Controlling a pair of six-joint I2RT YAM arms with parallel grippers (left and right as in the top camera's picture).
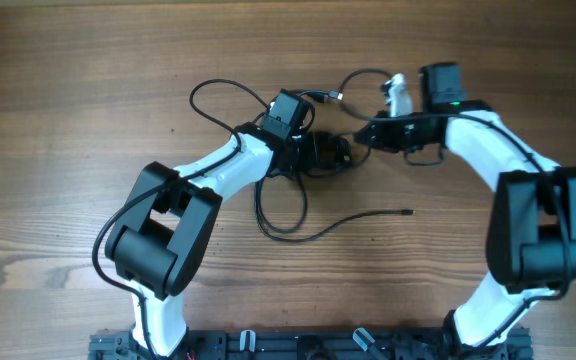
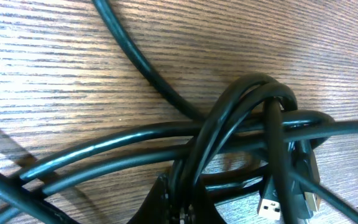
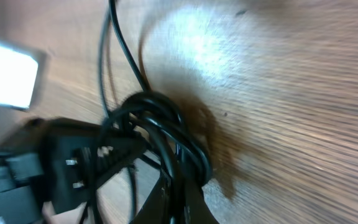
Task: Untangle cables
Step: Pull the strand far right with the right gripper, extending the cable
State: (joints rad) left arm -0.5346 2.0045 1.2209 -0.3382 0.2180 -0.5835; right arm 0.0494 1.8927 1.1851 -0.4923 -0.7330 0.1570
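On the wooden table (image 1: 68, 80) the left gripper (image 1: 310, 152) is seen pressed into the knot of the cables (image 1: 334, 153), which lies just above the table's middle. From the knot one loop is thrown out toward ten o'clock, another is hung toward seven o'clock, and a loose end is laid toward four o'clock. In the left wrist view the fingers are closed tight on strands of the bundle (a silver USB plug (image 2: 269, 207) is lodged just beside them, at three o'clock). At two o'clock from the knot the right gripper (image 1: 365, 131) is set against it; in its wrist view its fingers are likewise clamped narrow around dark strands. A white part of the right gripper is seen just beyond, at one o'clock from its fingers.
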